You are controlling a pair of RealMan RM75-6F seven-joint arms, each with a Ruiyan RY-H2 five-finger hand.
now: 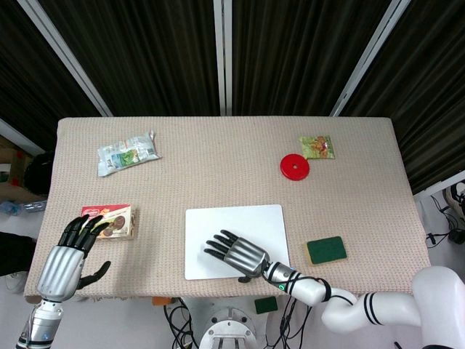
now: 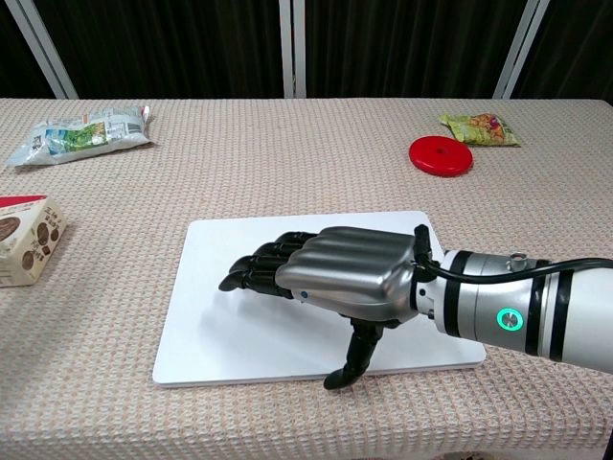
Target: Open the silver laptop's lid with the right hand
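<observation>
Right hand point(image 2: 350, 283) spread wide over closed laptop point(image 2: 201, 326), left hand point(image 1: 62, 265) open, head view only.

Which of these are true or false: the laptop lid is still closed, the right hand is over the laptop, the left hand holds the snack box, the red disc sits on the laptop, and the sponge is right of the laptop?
1. The silver laptop lies with its lid closed. True.
2. The right hand is over the laptop, fingers spread. True.
3. The left hand holds the snack box. False: it holds nothing, its fingers apart, near the box.
4. The red disc sits on the laptop. False: it lies on the table, beside the snack packet.
5. The green sponge lies right of the laptop. True.
</observation>
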